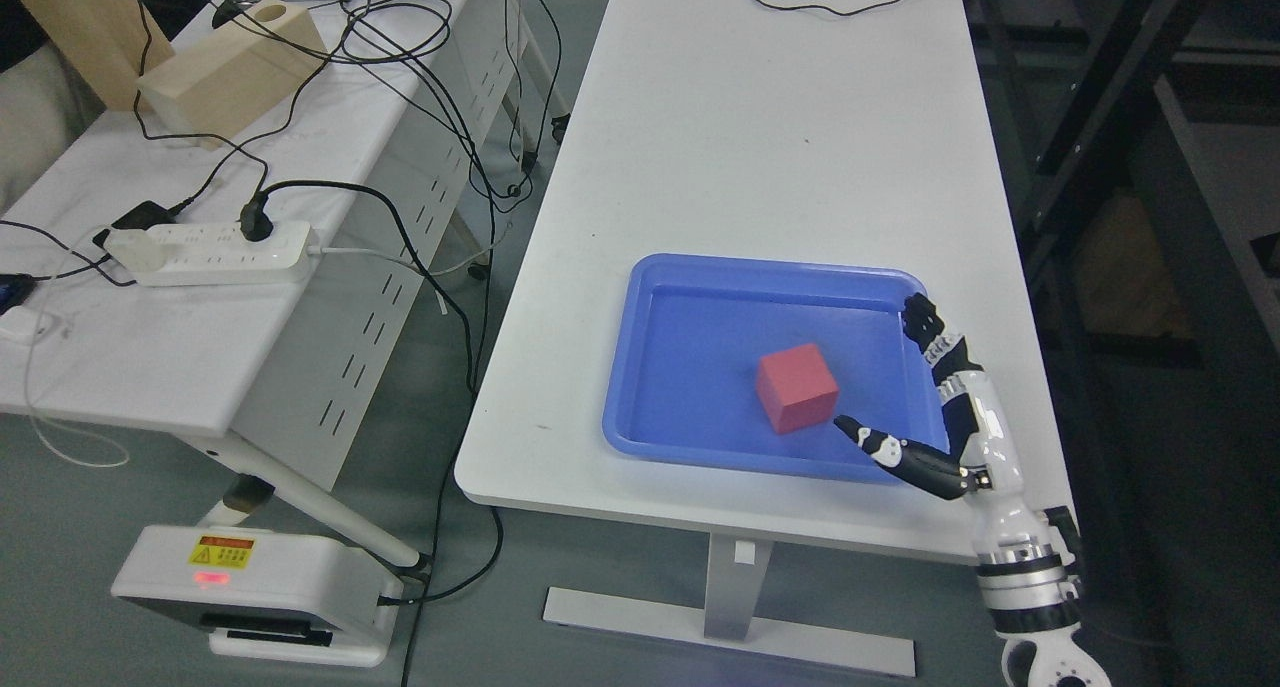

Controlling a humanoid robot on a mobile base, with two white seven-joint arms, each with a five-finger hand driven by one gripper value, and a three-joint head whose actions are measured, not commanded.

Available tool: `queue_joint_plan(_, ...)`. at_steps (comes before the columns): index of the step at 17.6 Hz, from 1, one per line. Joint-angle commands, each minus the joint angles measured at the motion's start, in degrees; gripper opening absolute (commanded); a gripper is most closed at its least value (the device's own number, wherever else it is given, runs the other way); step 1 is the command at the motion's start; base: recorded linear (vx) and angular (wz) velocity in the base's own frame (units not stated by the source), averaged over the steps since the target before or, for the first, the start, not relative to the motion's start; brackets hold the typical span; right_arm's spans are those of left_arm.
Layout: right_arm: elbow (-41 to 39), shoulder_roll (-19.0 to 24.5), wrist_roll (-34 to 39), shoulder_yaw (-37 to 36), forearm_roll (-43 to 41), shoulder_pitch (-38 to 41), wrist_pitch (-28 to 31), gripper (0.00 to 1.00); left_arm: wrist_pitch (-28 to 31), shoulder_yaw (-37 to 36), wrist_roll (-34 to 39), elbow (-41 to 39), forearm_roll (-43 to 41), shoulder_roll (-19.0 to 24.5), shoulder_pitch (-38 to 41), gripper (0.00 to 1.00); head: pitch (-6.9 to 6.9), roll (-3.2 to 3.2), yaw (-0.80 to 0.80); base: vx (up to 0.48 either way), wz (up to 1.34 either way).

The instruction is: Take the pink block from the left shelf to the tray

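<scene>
Block (796, 387) sits in tray (700, 272); right hand (945, 407) spread beside it.

White table (760, 117) carries a blue tray (700, 447) and a black cable (800, 2).

The pink block (796, 388) sits inside the blue tray (690, 437) on the white table (760, 137); the right hand (945, 422) hovers just beside it, fingers (872, 441) spread, holding nothing.

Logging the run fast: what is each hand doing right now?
Left hand: not in view.
Right hand: open, holding nothing, beside the block in the tray.
</scene>
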Motion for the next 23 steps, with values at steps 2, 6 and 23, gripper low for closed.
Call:
queue_joint_plan(2,0.0,-1.0,0.2,-6.6,-12.2,0.4,10.8,0.99,0.0,0.0,0.0,-1.0,0.0,1.0,-1.7,1.0,0.0,0.0,0.0,-0.158,0.01)
queue_joint_plan(6,0.0,-1.0,2.1,-8.0,-12.1,0.5,13.2,0.99,0.0,0.0,0.0,-1.0,0.0,1.0,-1.8,1.0,0.0,0.0,0.0,-0.165,0.02)
queue_joint_plan(23,0.2,-1.0,3.5,-8.2,-12.2,0.2,14.6,1.0,0.0,0.0,0.0,-1.0,0.0,1.0,-1.7,1.0,0.0,0.0,0.0,-0.125,-0.13)
